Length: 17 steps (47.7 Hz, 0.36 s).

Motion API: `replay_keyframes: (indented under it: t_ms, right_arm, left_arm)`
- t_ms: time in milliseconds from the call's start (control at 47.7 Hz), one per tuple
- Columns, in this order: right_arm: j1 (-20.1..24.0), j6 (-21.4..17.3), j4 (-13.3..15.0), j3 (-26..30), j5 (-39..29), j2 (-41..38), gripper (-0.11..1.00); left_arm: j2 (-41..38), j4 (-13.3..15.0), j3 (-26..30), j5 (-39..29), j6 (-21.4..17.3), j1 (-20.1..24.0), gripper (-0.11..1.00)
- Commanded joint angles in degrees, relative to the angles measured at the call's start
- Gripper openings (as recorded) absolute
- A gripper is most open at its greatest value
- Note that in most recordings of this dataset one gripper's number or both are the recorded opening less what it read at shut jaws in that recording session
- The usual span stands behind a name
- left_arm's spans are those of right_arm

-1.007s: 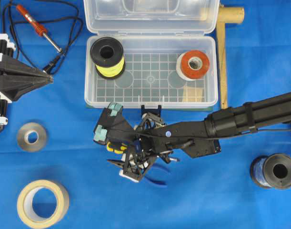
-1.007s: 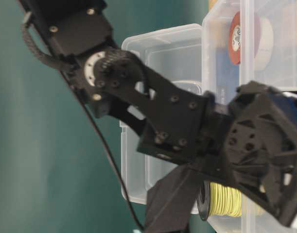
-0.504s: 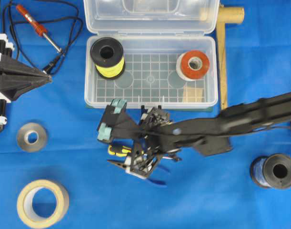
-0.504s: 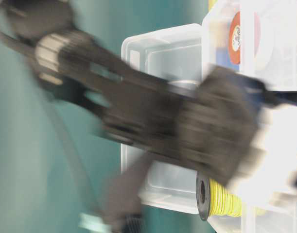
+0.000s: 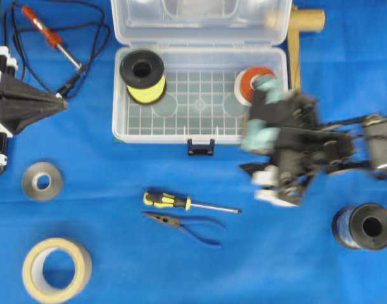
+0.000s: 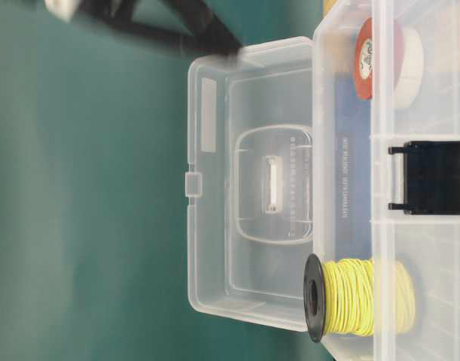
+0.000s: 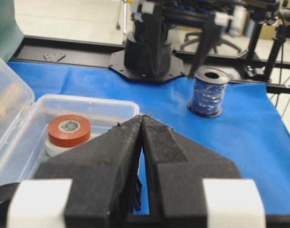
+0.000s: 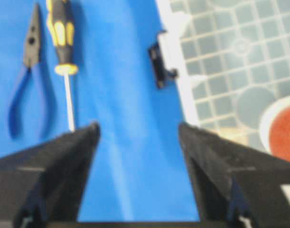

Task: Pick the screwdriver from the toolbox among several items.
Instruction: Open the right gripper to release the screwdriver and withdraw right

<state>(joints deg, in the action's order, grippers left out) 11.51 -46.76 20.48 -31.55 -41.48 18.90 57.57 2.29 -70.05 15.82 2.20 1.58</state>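
The screwdriver [image 5: 165, 200], with a yellow-and-black handle and a thin silver shaft, lies on the blue cloth in front of the toolbox [image 5: 119, 126]; the right wrist view shows the screwdriver [image 8: 62, 31] too. The clear toolbox [image 8: 230, 47] stands open with a yellow wire spool [image 5: 142, 76] at its left and an orange-and-white tape roll [image 5: 256, 77] at its right. My right gripper [image 5: 261, 114], blurred, hangs over the box's front right corner. That gripper [image 8: 137, 129] is open and holds nothing. My left gripper [image 5: 61, 101] rests shut at the far left, its tips [image 7: 144, 118] pressed together.
Blue-handled pliers [image 5: 187, 227] lie just in front of the screwdriver. A red soldering iron [image 5: 47, 35] with its cord is at the back left. A grey tape roll [image 5: 42, 182] and a beige tape roll [image 5: 57, 269] sit front left, a blue wire spool [image 5: 364, 227] front right.
My right gripper has opened and swung away to the right, from over the screwdriver to the box's right end. The screwdriver stays on the cloth beside the pliers. The left arm has not moved.
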Motion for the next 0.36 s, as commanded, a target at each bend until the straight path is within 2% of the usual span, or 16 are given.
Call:
replay_keyframes:
  t_ms: [0, 168, 336]
  right_arm:
    - [0.18, -0.18, 2.02, -5.27, 3.34, 8.26, 0.68]
    - [0.18, -0.26, 6.06, -18.19, 8.70, 24.35, 0.68]
    - [0.09, -0.26, 8.79, -26.98, 10.02, 35.24, 0.68]
  left_arm:
    - [-0.18, 0.09, 0.53, 0.35, -0.09, 0.09, 0.00]
    - [-0.35, 0.09, 0.44, 0.35, -0.18, 0.09, 0.00]
    - [-0.62, 0.00, 0.35, 0.44, -0.18, 0.09, 0.00]
